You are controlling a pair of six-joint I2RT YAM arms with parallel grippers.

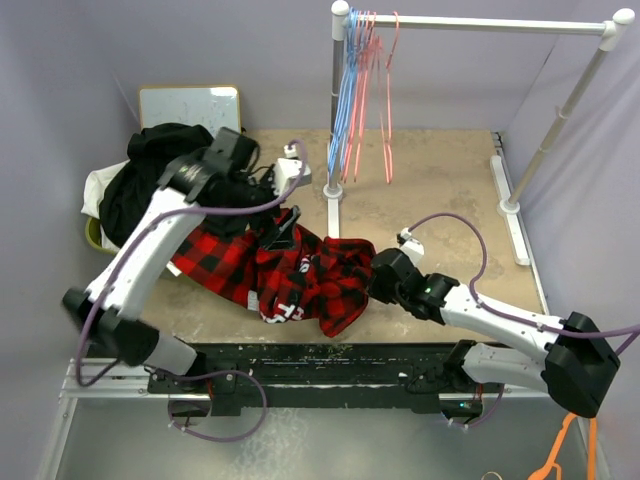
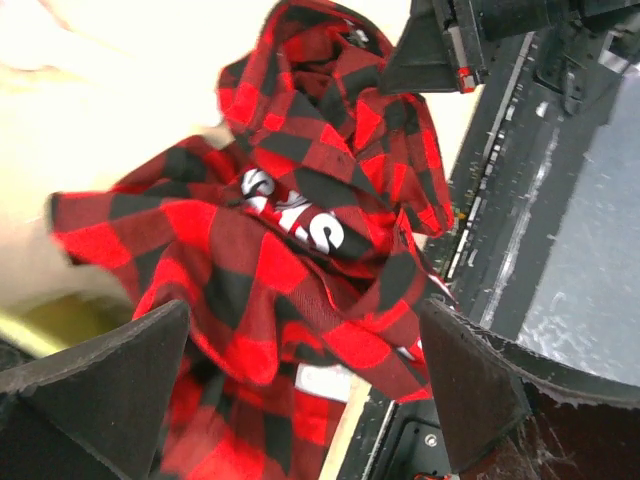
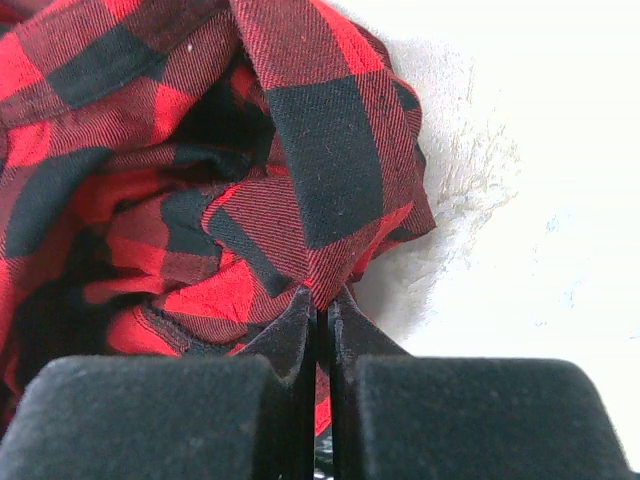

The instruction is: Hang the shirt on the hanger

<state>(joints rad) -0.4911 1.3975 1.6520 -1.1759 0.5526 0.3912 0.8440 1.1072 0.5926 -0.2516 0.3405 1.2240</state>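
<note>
Shirt [image 1: 290,275]: crumpled on table [image 1: 440,200]
Right gripper [image 3: 322,318]: closed tight on a shirt fold
Left gripper [image 2: 305,310]: spread wide over shirt, holding nothing

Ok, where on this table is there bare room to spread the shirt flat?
Bare tabletop lies beyond the right gripper, between the two feet of the hanger rack. The left half is crowded: shirt, black garment, left gripper.

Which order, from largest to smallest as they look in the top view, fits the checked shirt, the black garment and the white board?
1. checked shirt
2. black garment, partly hidden
3. white board, partly covered, so its full size is unsure
</note>
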